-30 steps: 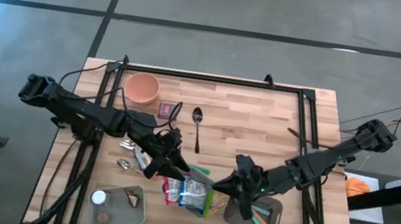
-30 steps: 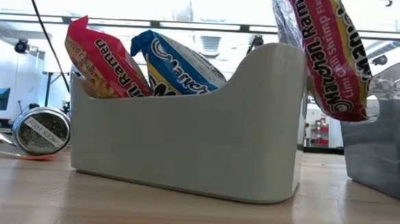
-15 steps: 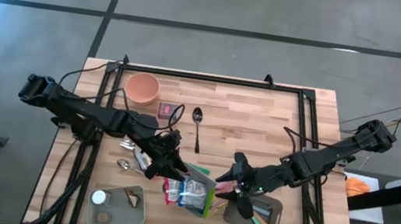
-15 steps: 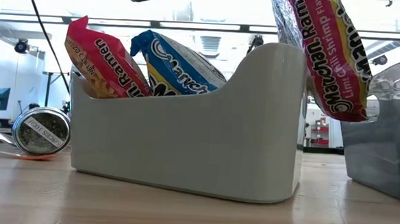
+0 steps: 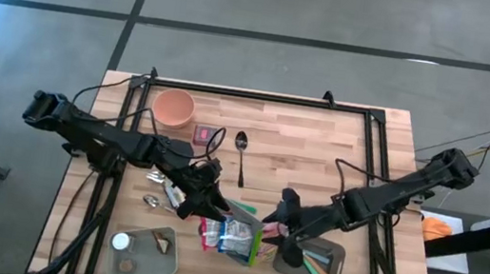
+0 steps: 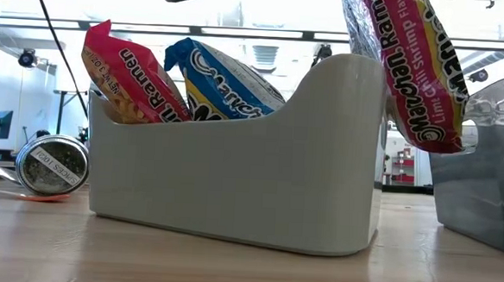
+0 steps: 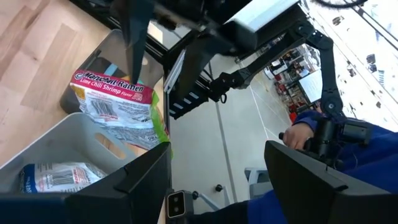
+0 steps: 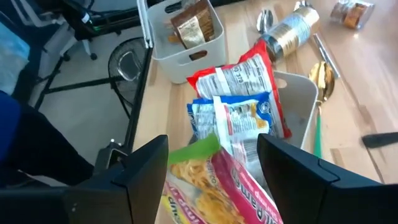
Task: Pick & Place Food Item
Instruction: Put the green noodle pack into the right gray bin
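A white bin (image 6: 232,183) near the table's front edge holds a red ramen packet (image 6: 130,78) and a blue one (image 6: 225,83), both upright. A pink-and-green lime chili shrimp packet (image 6: 407,63) leans over the bin's right end wall, its lower end outside the wall. My right gripper (image 8: 212,146) is open at that end (image 5: 278,228), slanting down, one finger on either side of the packet's upper part (image 8: 230,180). My left gripper (image 5: 202,200) hangs open above the bin's left end, with nothing between its fingers (image 7: 217,149). My right gripper's open fingers (image 8: 149,180) stand on either side of the lime chili shrimp packet's upper part (image 8: 205,174). I cannot tell whether they touch it. The packet leans on the bin's end wall.
A grey bin (image 5: 314,262) with markers stands just right of the white bin. A second white bin (image 5: 147,253) with snacks is at the near left. A tin can (image 6: 52,165), spoons (image 5: 240,156), an orange bowl (image 5: 174,106) and a small red box (image 5: 203,134) lie farther back.
My right gripper has opened. It has sunk a little toward the white bin, shifted slightly toward the table's left and tipped its fingers further down. The packet stays leaning on the bin's end wall.
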Motion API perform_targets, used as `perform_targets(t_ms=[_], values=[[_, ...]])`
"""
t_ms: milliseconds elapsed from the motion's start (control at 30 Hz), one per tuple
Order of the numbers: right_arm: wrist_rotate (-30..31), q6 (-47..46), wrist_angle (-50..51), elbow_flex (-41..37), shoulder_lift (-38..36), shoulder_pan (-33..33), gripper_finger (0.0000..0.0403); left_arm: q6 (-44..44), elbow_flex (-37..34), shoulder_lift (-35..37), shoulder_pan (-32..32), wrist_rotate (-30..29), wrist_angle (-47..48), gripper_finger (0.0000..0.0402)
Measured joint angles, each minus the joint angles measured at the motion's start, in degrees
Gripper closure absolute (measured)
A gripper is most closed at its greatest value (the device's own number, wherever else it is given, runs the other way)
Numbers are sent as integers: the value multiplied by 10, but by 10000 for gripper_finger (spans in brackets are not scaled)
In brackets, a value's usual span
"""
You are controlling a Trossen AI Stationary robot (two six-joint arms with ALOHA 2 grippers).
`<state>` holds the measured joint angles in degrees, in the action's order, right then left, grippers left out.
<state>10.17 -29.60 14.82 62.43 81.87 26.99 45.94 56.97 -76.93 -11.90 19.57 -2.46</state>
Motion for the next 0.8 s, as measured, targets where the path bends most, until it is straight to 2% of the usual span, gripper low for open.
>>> perform_targets(t_ms=[267,367,500,733,800], values=[[-6,9,5,0,22,-6,159,-1,0,0,0,0,2,140],[-22,15,8,0,34,-7,171,0,0,0,0,0,2,140],[-27,15,9,0,46,-10,223,0,0,0,0,0,2,140],[-27,18,9,0,32,-12,359,0,0,0,0,0,2,140],[-27,18,8,0,29,-12,385,0,0,0,0,0,2,140]])
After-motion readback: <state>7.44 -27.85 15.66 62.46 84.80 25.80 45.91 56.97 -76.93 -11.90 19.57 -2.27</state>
